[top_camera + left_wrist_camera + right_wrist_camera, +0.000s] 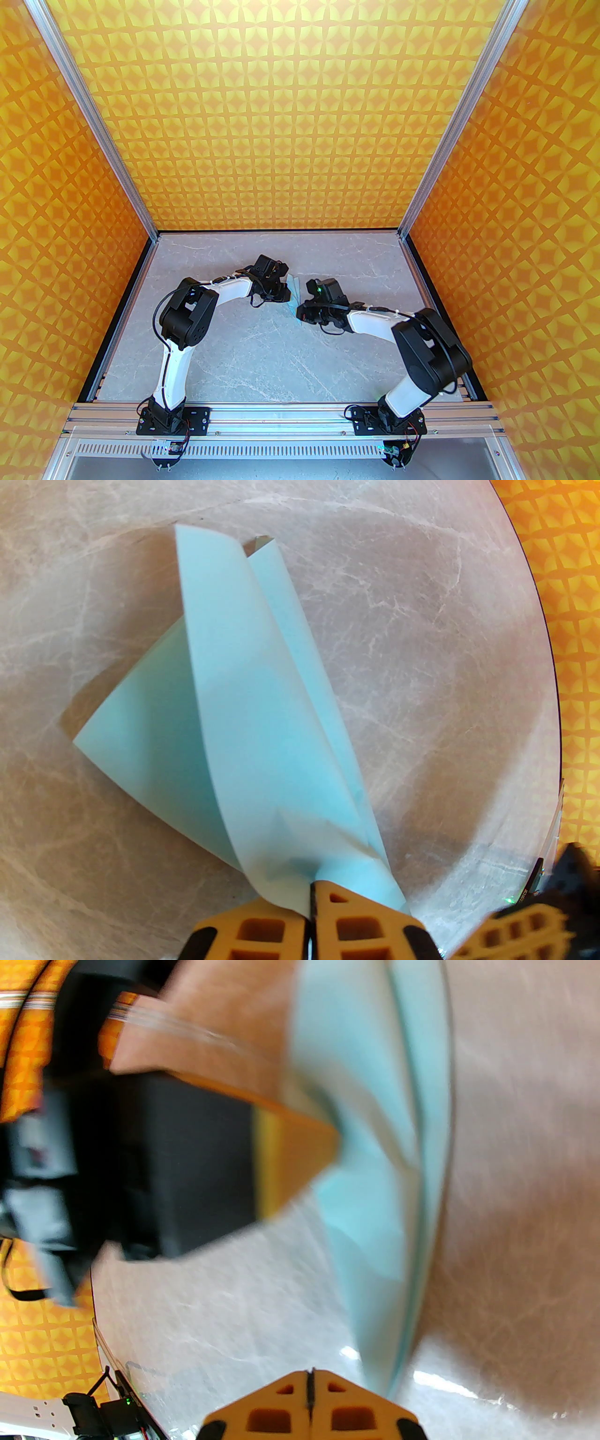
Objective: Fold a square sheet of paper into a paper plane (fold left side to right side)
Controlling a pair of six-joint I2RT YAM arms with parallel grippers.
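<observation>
The light-blue square sheet of paper [243, 714] is folded into a narrow pointed shape with layered flaps, and it stands partly lifted off the marble table. My left gripper [311, 892] is shut on its side edge. From above, the paper [294, 286] shows as a thin sliver between my left gripper [287, 293] and my right gripper [302, 315]. In the right wrist view my right gripper [309, 1382] is shut with nothing between its fingers. The blurred paper [375, 1194] rises just to the right of its tip. The left gripper's orange finger [300, 1157] pinches the paper there.
The grey marble table [262, 356] is walled by orange patterned panels [300, 117] at the back and both sides. An aluminium rail [281, 415] carries the arm bases along the near edge. Both arms bend inward and meet near the table's centre-back.
</observation>
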